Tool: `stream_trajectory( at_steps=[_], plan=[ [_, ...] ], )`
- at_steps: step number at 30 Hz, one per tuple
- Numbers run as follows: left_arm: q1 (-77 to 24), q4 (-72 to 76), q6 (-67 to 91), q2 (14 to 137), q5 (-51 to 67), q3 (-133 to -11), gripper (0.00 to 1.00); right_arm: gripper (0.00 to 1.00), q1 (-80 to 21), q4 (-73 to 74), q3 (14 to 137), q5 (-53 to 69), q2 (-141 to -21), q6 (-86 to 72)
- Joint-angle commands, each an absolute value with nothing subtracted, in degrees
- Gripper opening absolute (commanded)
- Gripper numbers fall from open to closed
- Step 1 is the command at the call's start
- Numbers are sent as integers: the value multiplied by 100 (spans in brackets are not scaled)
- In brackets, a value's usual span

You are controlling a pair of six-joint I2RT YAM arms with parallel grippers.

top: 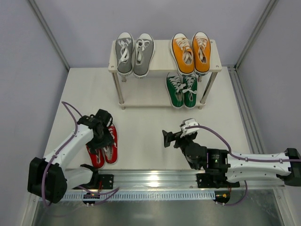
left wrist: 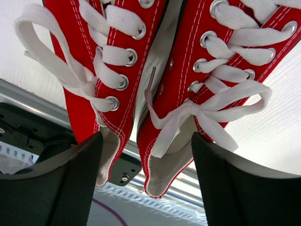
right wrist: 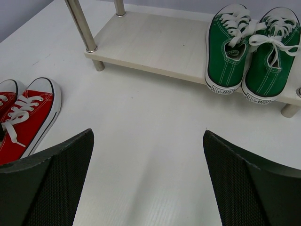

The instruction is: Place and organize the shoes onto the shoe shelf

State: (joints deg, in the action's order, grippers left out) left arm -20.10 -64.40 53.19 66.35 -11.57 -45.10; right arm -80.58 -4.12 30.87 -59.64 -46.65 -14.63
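The red shoes (top: 104, 149) lie side by side on the table at the near left; they also show in the left wrist view (left wrist: 155, 70) and the right wrist view (right wrist: 26, 113). My left gripper (top: 104, 134) is open right over them, its fingers (left wrist: 70, 183) over the two shoes' openings, one at each shoe. My right gripper (top: 165, 139) is open and empty above bare table in the middle (right wrist: 147, 133). The shoe shelf (top: 162, 59) stands at the back. The grey shoes (top: 135, 54) and orange shoes (top: 190, 52) are on its top board. The green shoes (top: 182, 89) are on the right of its lower board (right wrist: 155, 47).
The left half of the lower board (top: 141, 92) is bare. A metal rail (top: 155, 179) runs along the near table edge between the arm bases. Grey walls close in the table on the left, right and back.
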Motion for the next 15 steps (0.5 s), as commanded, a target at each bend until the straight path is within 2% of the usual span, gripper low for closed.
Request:
stream_trajectory(
  at_steps=[1, 5, 12, 14, 15],
  plan=[
    [-1969, -6618, 5352, 6434, -1134, -4588, 76, 96, -8104, -352, 3050, -6135, -4562, -1635],
    [-1978, -6495, 5423, 6530, -950, -4500, 72, 96, -8104, -404, 3023, -6117, -4588, -1661],
    [-1978, -6276, 5633, 6768, -519, -4184, 43, 96, -8104, -317, 2971, -6161, -4518, -1828],
    [-1969, -6197, 5730, 6741, -413, -4044, 40, 95, -8104, -247, 2953, -6179, -4491, -1907],
    [-1977, -6179, 5739, 6741, -404, -3991, 34, 95, -8104, -237, 2944, -6179, -4465, -1925]
  ],
)
